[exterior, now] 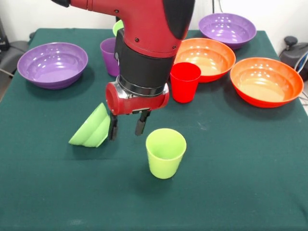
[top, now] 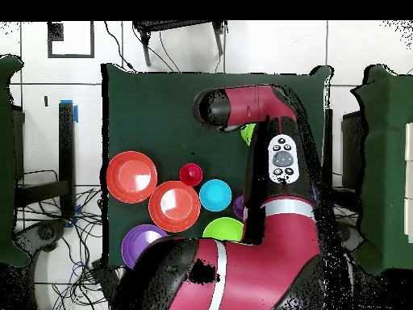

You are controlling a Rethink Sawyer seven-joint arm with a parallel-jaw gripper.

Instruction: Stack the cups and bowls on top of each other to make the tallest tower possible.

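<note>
My gripper (exterior: pixel 126 128) hangs just above the table with its fingers apart and nothing between them. A small lime-green bowl (exterior: pixel 91 129) lies tipped on its side, leaning against the outer side of the left finger. The lime-green cup (exterior: pixel 165 152) stands upright just right of the gripper and nearer the camera. The red cup (exterior: pixel 185 82) stands upright behind it. The purple cup (exterior: pixel 109 57) is partly hidden behind the arm. The small blue bowl (top: pixel 214 194) shows only in the overhead view. Nothing is stacked.
Two wide purple bowls (exterior: pixel 53 64) (exterior: pixel 227 29) and two wide orange bowls (exterior: pixel 207 57) (exterior: pixel 266 81) stand along the far side. A lime-green bowl (exterior: pixel 117 26) peeks out behind the arm. The green table (exterior: pixel 231 192) carries them all.
</note>
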